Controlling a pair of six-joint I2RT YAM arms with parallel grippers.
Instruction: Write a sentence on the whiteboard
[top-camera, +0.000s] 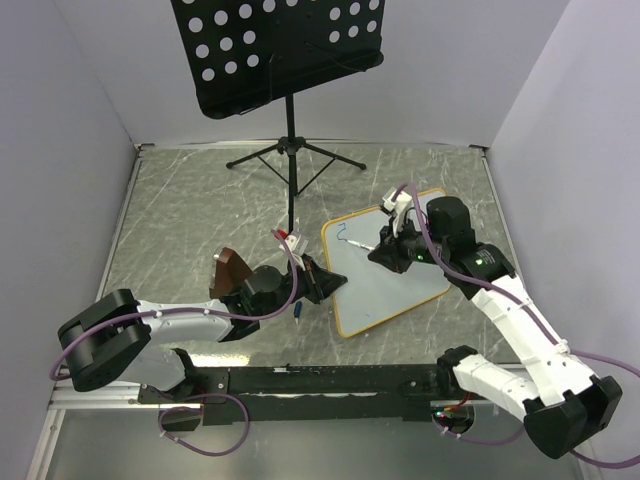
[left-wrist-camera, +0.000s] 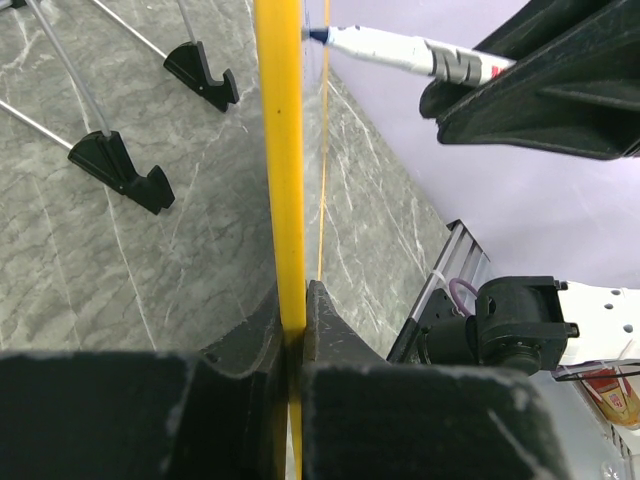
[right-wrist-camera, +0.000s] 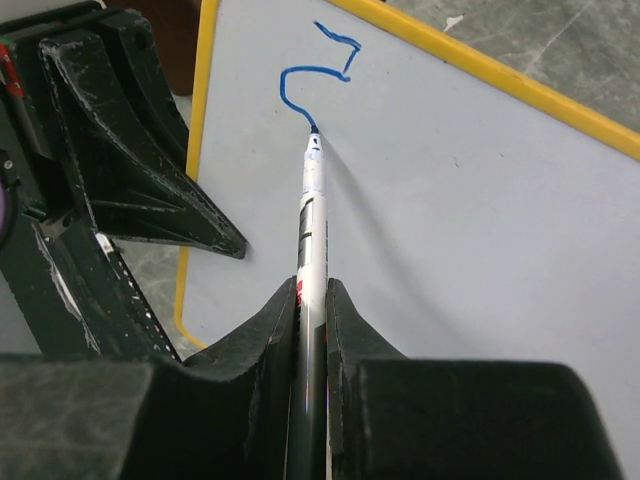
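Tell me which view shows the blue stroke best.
Right wrist: the blue stroke is large and clear, marker tip at its end. Top external shows it tiny; left wrist sees the whiteboard edge-on, stroke hidden.

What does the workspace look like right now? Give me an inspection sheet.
Surface: grey marbled table.
Job's things: whiteboard carries one short blue stroke; marker tip at its end.
Clutter: brown block and small blue piece beside the left arm.
Grippers: left gripper shut on the whiteboard's frame; right gripper shut on the marker.
Cables: purple cables along both arms.
Surroundings: black music stand behind; white walls.
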